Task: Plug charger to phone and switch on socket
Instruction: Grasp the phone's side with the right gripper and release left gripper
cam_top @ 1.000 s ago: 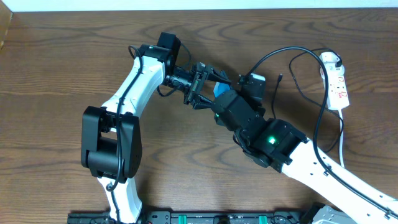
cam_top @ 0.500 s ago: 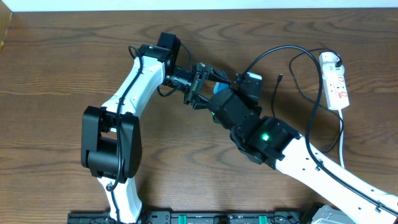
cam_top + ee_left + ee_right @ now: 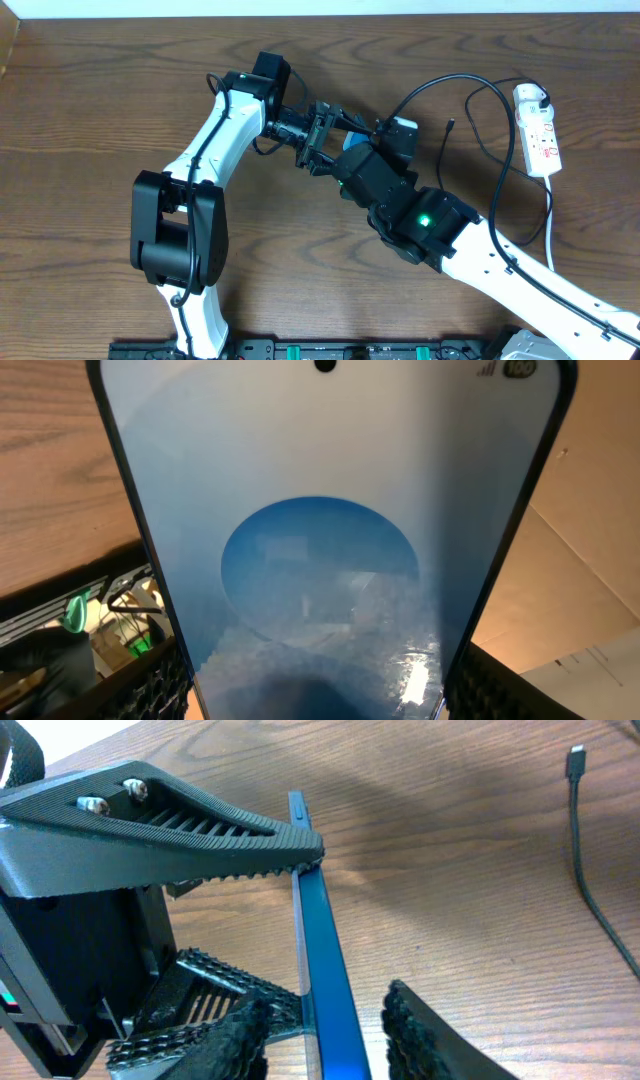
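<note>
Wooden table [image 3: 100, 100], phone [image 3: 320, 560] gripped by left hand [image 3: 345, 143], screen corner reading "100"

The dark wood-grain bench [image 3: 100, 100] carries a white socket [image 3: 541, 140] lying near its far right edge. The black charger [image 3: 509, 185] runs in loose loops on the wood beside it, its connector tip [image 3: 577, 760] resting free.
</note>
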